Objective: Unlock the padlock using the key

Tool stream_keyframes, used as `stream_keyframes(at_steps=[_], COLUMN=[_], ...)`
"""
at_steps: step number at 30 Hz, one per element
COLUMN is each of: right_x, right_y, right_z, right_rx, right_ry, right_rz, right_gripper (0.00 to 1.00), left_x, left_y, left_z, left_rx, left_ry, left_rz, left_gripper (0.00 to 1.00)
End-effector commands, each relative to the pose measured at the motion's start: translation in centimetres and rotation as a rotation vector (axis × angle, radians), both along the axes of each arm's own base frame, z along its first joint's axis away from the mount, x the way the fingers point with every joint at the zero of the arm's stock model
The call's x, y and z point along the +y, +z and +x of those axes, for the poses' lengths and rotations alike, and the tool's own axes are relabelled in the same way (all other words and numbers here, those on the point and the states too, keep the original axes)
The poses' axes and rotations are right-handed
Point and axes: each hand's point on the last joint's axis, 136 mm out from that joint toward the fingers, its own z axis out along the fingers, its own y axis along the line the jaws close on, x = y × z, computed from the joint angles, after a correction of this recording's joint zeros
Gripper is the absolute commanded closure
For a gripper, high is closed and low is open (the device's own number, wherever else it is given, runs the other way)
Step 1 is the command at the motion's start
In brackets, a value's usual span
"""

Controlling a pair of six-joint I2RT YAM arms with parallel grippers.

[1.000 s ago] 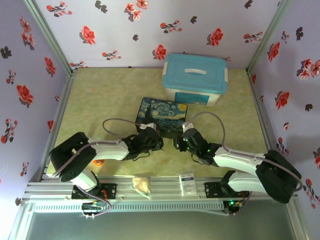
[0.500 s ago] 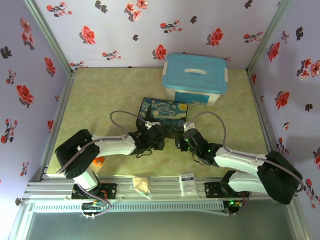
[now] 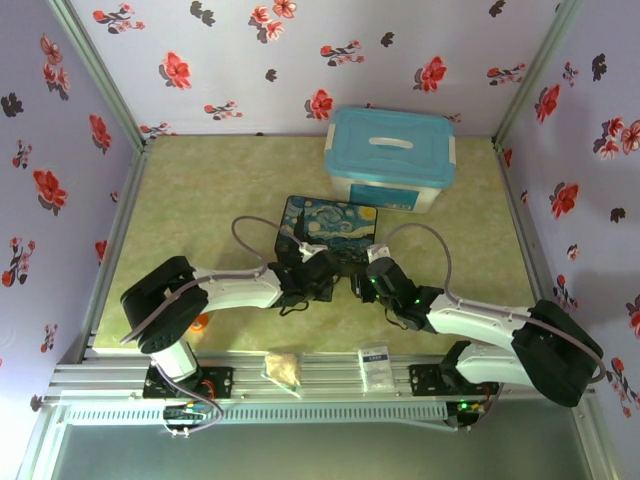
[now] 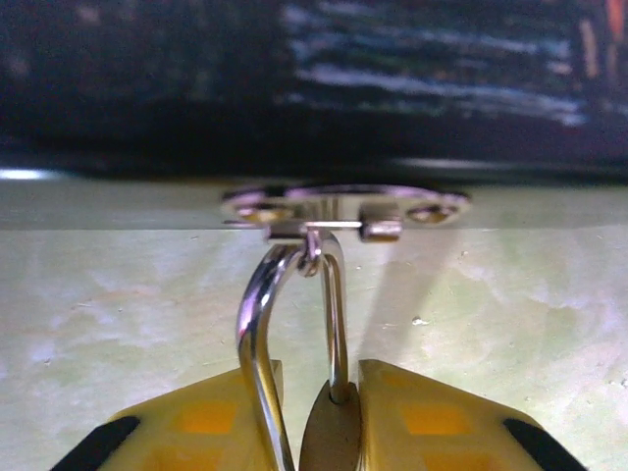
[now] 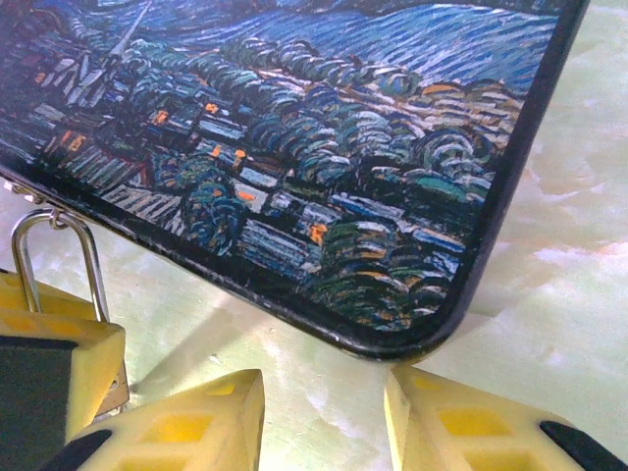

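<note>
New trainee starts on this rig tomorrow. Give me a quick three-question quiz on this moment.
1. True or false: the padlock shackle passes through the hasp on the tin.
2. What sits between the right gripper's fingers? A) key B) padlock C) nothing
3. Fill in: the box behind the tin has a ___ lid.
Key: 1 true; 2 C; 3 blue.

Both arms stretch low from the bottom corners of the top view toward centre frame, nearly meeting. The left gripper (image 4: pixel 320 367) has its fingers narrowly parted; the right gripper (image 5: pixel 324 389) has its fingers wider apart.
</note>
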Motion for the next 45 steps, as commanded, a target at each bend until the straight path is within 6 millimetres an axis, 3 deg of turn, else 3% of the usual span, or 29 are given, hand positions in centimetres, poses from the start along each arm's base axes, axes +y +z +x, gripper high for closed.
stream_keyframes(at_steps=[1, 8, 21, 37, 45], right_x=[-0.6, -0.7, -1.5, -2.6, -3.4], right_y=[0.1, -0.5, -0.1, -0.7, -0.6], right_z=[0.6, 0.6, 0.6, 0.5, 0.6], right_rx=[-0.015, -0.004, -0.024, -0.025, -0.044], right_ry=[-0.043, -0.048, -0.090, -0.140, -0.175], right_rz=[-0.001, -0.013, -0.006, -0.007, -0.011], right_gripper=[0.64, 0.64, 0.64, 0.64, 0.65], left_x=[2.8, 1.9, 4.0, 1.1, 0.9], left_y=[-3.3, -3.1, -2.0, -0.7, 0.2], left_z=[-2.0, -2.2, -2.0, -3.1, -2.9], left_rx=[0.062, 0.048, -0.024, -0.111, -0.135], left_ry=[-0.060, -0.099, -0.096, -0.185, -0.192], left_rz=[0.208, 0.253, 0.432, 0.531, 0.554], left_gripper=[0.75, 0.76, 0.75, 0.66, 0.71])
